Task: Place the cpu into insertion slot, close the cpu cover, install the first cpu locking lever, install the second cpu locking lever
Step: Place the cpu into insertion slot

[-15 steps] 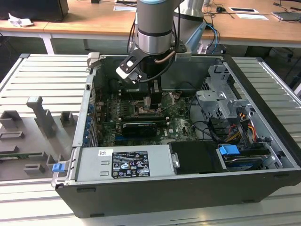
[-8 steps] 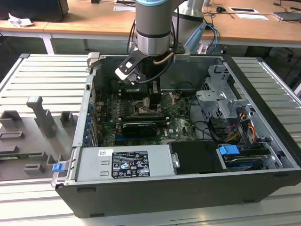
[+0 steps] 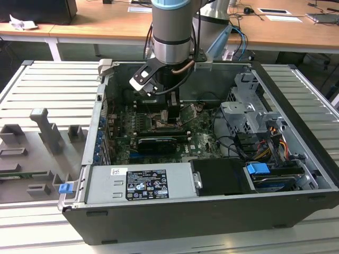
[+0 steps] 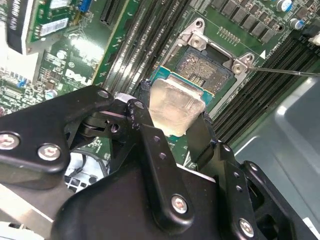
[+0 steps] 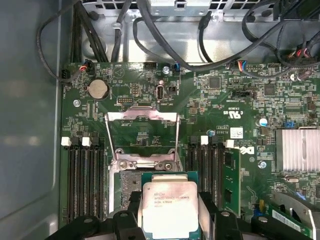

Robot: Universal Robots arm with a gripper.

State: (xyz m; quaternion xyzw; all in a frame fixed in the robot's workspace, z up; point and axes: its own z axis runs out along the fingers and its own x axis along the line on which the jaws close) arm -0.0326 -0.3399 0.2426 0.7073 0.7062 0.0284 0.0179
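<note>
On the ribbed grey desk (image 3: 47, 90) an open black case (image 3: 159, 217) is lying, holding a green board (image 3: 204, 140). Inside, the claw (image 4: 172, 112) is pinching the flat, square, pale-metal cpu (image 4: 175, 102) just over the dark slot (image 4: 207, 70), whose thin silver cover (image 5: 142, 116) is standing open.

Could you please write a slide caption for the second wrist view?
The gripper holds the cpu close to the uncovered insertion slot.
</note>
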